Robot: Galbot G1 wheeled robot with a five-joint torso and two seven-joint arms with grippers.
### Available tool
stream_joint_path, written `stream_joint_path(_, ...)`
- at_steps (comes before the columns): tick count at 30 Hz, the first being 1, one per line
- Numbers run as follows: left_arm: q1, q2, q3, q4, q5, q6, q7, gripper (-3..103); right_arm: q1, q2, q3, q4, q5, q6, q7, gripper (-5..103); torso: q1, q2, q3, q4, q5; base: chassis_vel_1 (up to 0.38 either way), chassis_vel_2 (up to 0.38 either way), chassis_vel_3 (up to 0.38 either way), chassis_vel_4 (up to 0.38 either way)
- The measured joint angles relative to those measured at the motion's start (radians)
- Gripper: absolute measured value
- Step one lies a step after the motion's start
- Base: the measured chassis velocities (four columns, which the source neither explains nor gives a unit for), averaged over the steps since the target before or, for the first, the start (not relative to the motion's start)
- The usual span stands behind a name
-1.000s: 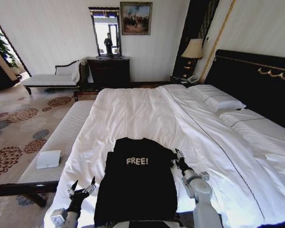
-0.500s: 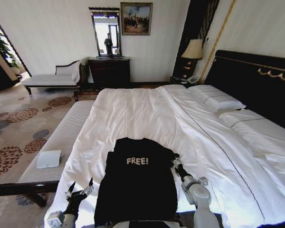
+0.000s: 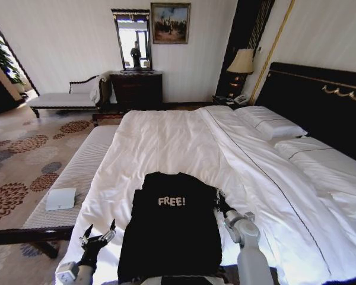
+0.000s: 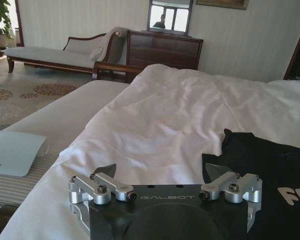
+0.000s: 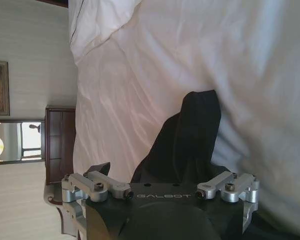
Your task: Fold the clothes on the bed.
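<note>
Head camera first: the black top (image 3: 171, 228) lies flat on the near end of the bed (image 3: 184, 142), chest up, its "FREE!" lettering facing me and the white duvet (image 3: 166, 148) under it. My left pincer (image 3: 98, 235) hangs just off the garment's left edge, over the duvet, its two dark fingers spread wide with nothing between them. My right pincer (image 3: 218, 199) sits at the top's right edge, near the shoulder, touching or very nearly touching the cloth; from here I cannot tell how its fingers stand. A pale bench (image 3: 77, 172) with a small white box (image 3: 60, 199) on it runs along the bed's left side.

Left wrist camera: the left pincer (image 4: 162, 172) stands wide and empty, white duvet ahead of it, and the top (image 4: 260, 165) beside one finger rather than between the two.

Right wrist camera: the right pincer (image 5: 160, 172) also looks wide, and a raised fold of the black top (image 5: 187, 135), probably the sleeve, sits ahead between its fingers, not yet clamped as far as I can see.

I judge this as the opening of a fold, with both arms lining up on opposite sides and nothing gripped. The next move calls for each pincer to close on its own edge without catching the duvet underneath.
</note>
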Motion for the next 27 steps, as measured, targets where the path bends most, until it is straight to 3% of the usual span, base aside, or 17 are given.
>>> stream_joint_path(6, -0.005, 0.000, 0.002, -0.006, 0.004, 0.009, -0.009, 100, -0.043, 0.000, -0.058, 0.048, 0.019, -0.015, 0.025, 100, 0.000, 0.000, 0.000, -0.0001, -0.0002, 0.000, 0.000, 0.000, 0.000)
stream_joint_path(11, -0.021, -0.002, 0.004, -0.010, 0.002, 0.019, -0.014, 100, -0.054, 0.000, -0.119, 0.007, -0.070, -0.018, 0.022, 100, 0.000, 0.000, 0.000, 0.0000, 0.0001, 0.000, 0.000, 0.000, 0.000)
stream_joint_path(27, -0.017, -0.011, -0.055, -0.023, -0.028, 0.030, -0.001, 100, 0.131, 0.000, -0.177, -0.123, -0.125, -0.015, 0.026, 100, 0.000, 0.000, 0.000, 0.0002, 0.0001, 0.000, 0.000, 0.000, 0.000)
